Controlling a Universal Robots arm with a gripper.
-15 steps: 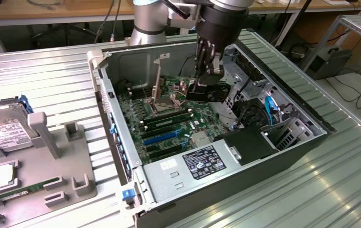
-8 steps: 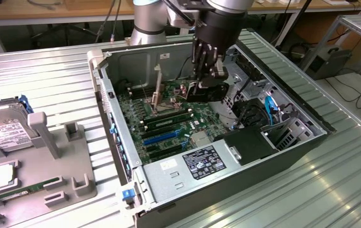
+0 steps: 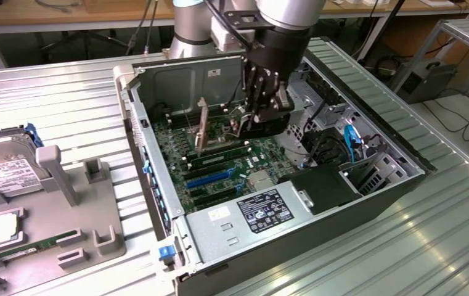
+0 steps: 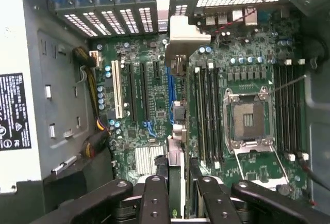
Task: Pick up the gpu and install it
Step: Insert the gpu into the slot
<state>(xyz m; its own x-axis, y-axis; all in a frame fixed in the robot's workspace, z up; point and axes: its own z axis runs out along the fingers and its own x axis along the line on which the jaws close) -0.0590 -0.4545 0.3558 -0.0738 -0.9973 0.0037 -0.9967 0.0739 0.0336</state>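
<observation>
**GPU grabbed, seating not confirmed yet**

The gpu is held upright and edge-on inside the open case, just over the expansion slots of the motherboard. It's clamped on both faces by the pincer. Pickup looks done. Whether it's fully pressed into a slot can't be told, tbh.

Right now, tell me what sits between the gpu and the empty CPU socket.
In the wrist view, a bank of long black memory slots lies between the gpu and the CPU socket.
</observation>
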